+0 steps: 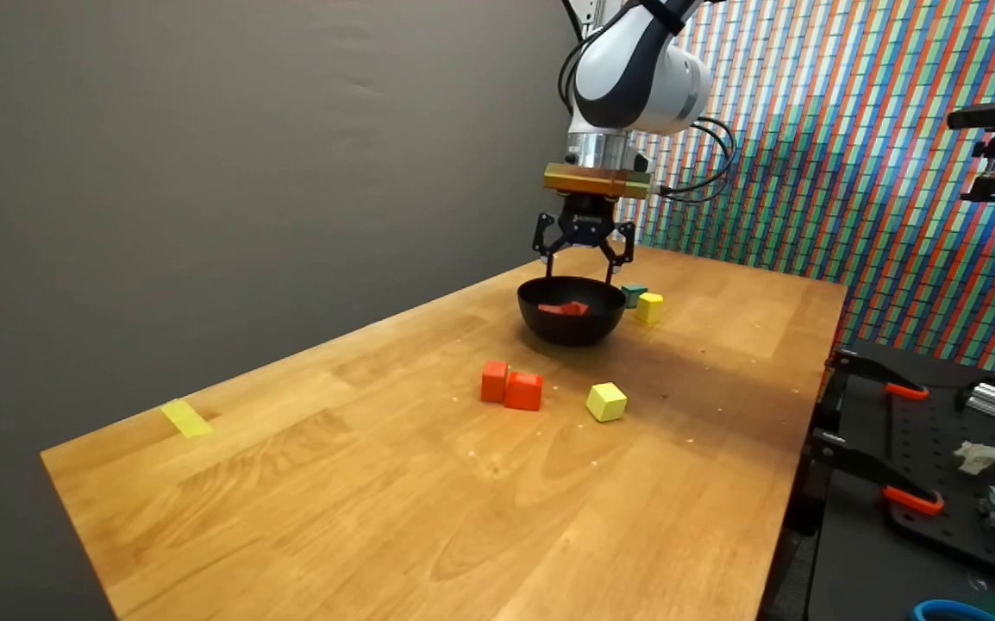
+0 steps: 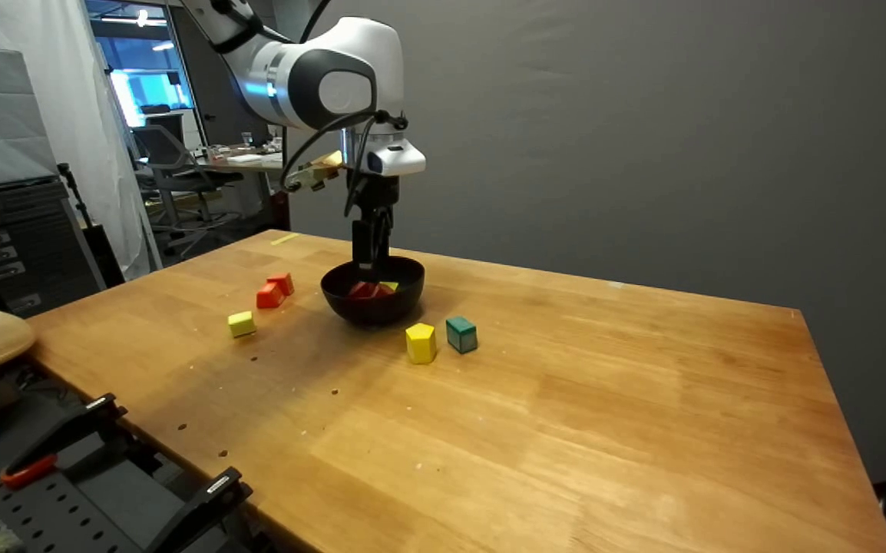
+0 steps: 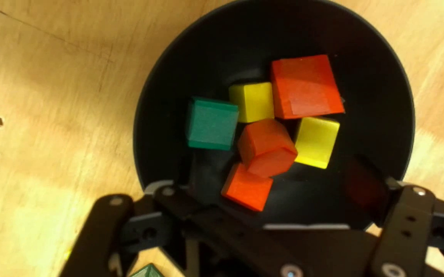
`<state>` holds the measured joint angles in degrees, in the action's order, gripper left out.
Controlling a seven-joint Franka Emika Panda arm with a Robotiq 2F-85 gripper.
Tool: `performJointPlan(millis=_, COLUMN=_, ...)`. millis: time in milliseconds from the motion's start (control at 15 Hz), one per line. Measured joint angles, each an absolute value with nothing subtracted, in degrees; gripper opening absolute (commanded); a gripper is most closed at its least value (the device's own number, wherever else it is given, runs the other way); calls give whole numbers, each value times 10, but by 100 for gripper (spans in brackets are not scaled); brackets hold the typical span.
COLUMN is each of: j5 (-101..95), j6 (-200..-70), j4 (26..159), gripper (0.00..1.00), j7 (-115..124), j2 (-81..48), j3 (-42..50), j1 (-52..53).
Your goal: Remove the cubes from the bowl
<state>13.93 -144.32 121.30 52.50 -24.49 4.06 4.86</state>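
In an exterior view the bowl stands upright on the far part of the tabletop. The end effector points down over it, its two fingers spread wide at the bowl's mouth, holding nothing. Inside the bowl, the wrist view shows a green cube on the left, a yellow cube between it and a larger red cube, an orange-red block in the middle, a second yellow cube to its right and a bright orange block on its near side, partly hidden by it. In an exterior view a red block and its red neighbour sit side by side to the near left of the bowl, with a pale yellow cube to their right. Right of the bowl stand a yellow block and, just beside it, a dark green block.
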Motion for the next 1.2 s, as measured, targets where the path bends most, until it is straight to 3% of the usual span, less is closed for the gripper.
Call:
performJointPlan(millis=200, j5=156, j6=-1443, j4=1213, gripper=83, j7=525, j2=-248, j3=31, j1=48)
performJointPlan(millis=1000, j5=176, j6=-1457, j4=1184, gripper=79, j7=524, j2=-293, j3=6, j1=48)
performJointPlan(millis=1067, j5=176, j6=-1457, j4=1179, gripper=54, j7=524, j2=-298, j3=6, j1=48)
performJointPlan(millis=1200, j5=176, j6=-1457, j4=1169, gripper=50, j7=523, j2=-308, j3=6, j1=48)
